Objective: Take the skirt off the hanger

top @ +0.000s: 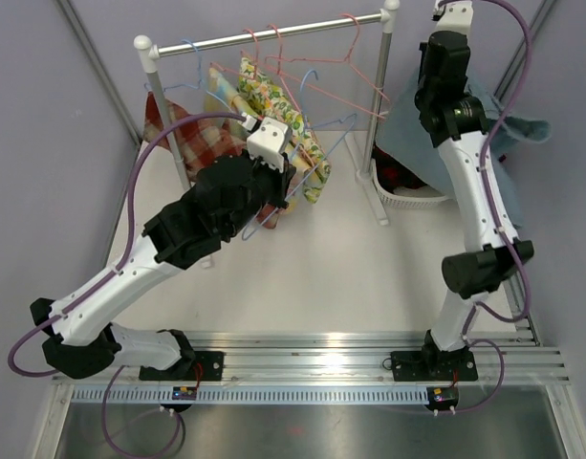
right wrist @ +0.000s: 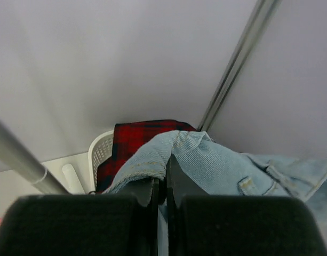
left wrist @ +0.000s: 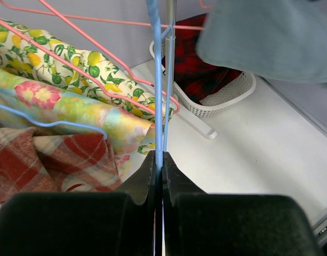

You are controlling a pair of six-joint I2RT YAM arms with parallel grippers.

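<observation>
Denim skirt (right wrist: 222, 160) looks off the blue hanger (left wrist: 158, 80); your right end effector (right wrist: 164, 173) pinches it, left end effector (left wrist: 159, 160) pinches the hanger. Next: release into basket (top: 412, 199).

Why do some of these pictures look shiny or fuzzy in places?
Top external: even light, glare on the metal rail. Left wrist: the left gripper looms dark and soft, the floral cloth clear. Right wrist: the grey pole is blurred.
</observation>
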